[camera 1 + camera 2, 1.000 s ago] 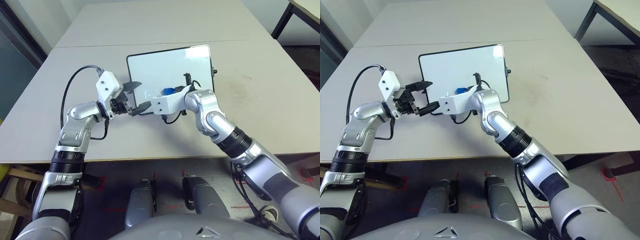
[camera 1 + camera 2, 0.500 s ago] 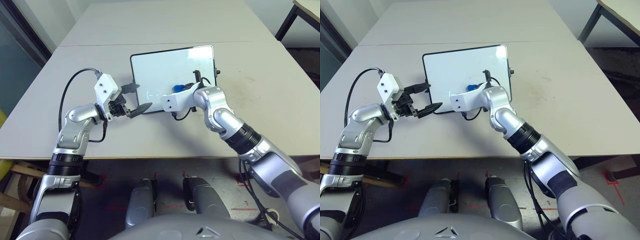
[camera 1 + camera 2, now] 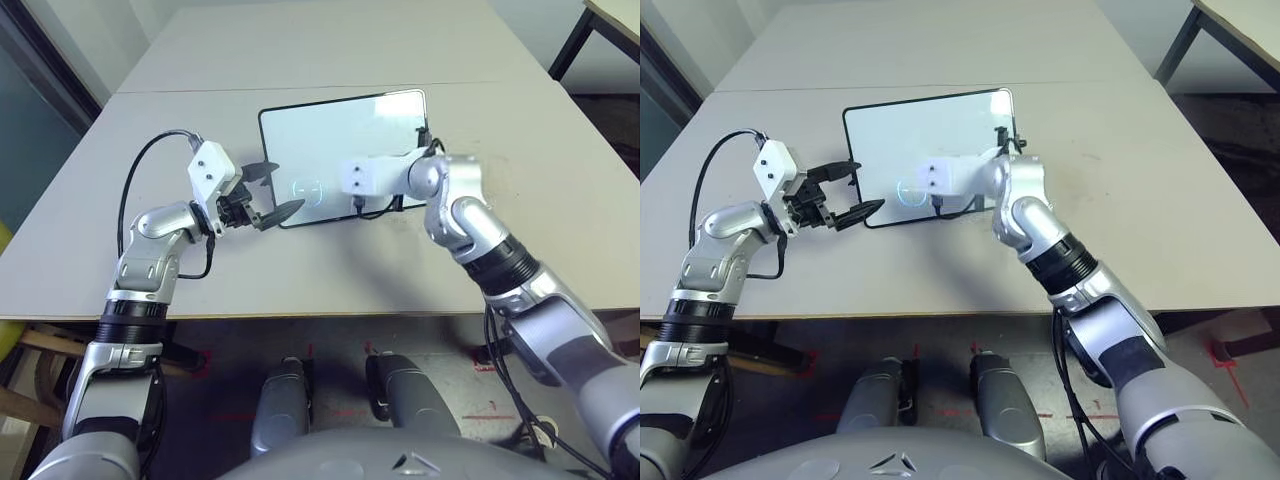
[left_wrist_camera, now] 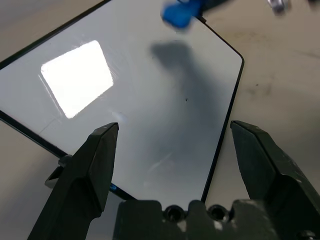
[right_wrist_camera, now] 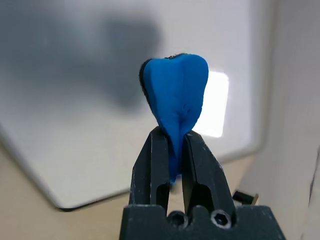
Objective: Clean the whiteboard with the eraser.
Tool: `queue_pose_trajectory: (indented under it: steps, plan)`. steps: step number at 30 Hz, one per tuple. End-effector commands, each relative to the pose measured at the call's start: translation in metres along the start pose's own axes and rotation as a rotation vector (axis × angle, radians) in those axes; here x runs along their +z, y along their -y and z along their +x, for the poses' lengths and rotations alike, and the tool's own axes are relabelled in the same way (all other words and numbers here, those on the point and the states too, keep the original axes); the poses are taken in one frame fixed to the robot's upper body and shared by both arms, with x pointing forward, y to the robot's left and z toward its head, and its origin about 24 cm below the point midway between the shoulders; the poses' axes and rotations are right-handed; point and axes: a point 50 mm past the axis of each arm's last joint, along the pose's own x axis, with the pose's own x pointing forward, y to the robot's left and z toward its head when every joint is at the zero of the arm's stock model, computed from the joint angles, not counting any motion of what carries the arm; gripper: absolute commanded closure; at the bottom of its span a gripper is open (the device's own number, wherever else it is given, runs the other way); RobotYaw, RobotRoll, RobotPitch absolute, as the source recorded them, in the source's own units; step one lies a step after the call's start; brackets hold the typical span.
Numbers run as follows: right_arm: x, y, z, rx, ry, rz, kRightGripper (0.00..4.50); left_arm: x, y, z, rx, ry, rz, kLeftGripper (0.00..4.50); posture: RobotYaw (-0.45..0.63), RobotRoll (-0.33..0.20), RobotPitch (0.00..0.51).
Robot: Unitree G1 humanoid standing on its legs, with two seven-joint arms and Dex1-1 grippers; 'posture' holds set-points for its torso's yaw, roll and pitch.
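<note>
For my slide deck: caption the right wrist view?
Right tool pinching the blue eraser above the whiteboard.

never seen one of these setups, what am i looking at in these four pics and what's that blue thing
This is a humanoid robot with two silver arms, working at a grey table. The two wide pictures come from cameras in its head, looking down over its arms. The other two come from a camera on each wrist, looking along that arm's two black fingers.

On the table lies a whiteboard with a thin black frame. The blue thing is the eraser: the right gripper pinches it between its fingers, over the board. The left gripper is open at the board's near left corner, holding nothing.
</note>
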Motion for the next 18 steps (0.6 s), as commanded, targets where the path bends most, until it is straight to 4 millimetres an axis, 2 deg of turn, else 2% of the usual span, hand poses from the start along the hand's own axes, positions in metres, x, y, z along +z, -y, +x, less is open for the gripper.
queue_pose_trajectory:
  steps: [1, 4, 8, 12, 18]
  plan:
    - [-0.026, 0.036, -0.012, -0.040, -0.061, 0.205, 4.36, -0.002, -0.001, 0.003, -0.015, -0.015, 0.008, 0.00, -0.18, 0.000, 0.077]
    - [-0.044, 0.051, -0.013, -0.055, -0.115, 0.274, 4.36, -0.002, -0.002, 0.005, -0.018, -0.013, 0.010, 0.00, -0.18, 0.000, 0.074]
    - [-0.085, 0.062, -0.012, -0.036, -0.254, 0.416, 4.36, -0.003, -0.003, 0.008, -0.024, -0.009, 0.013, 0.00, -0.19, 0.000, 0.073]
    - [-0.116, 0.053, -0.004, 0.061, -0.338, 0.555, 4.36, -0.003, -0.003, 0.009, -0.027, -0.008, 0.015, 0.00, -0.20, 0.000, 0.073]
    - [-0.147, 0.032, 0.004, 0.171, -0.434, 0.732, 4.36, -0.004, -0.003, 0.009, -0.027, -0.009, 0.016, 0.00, -0.20, 0.000, 0.078]
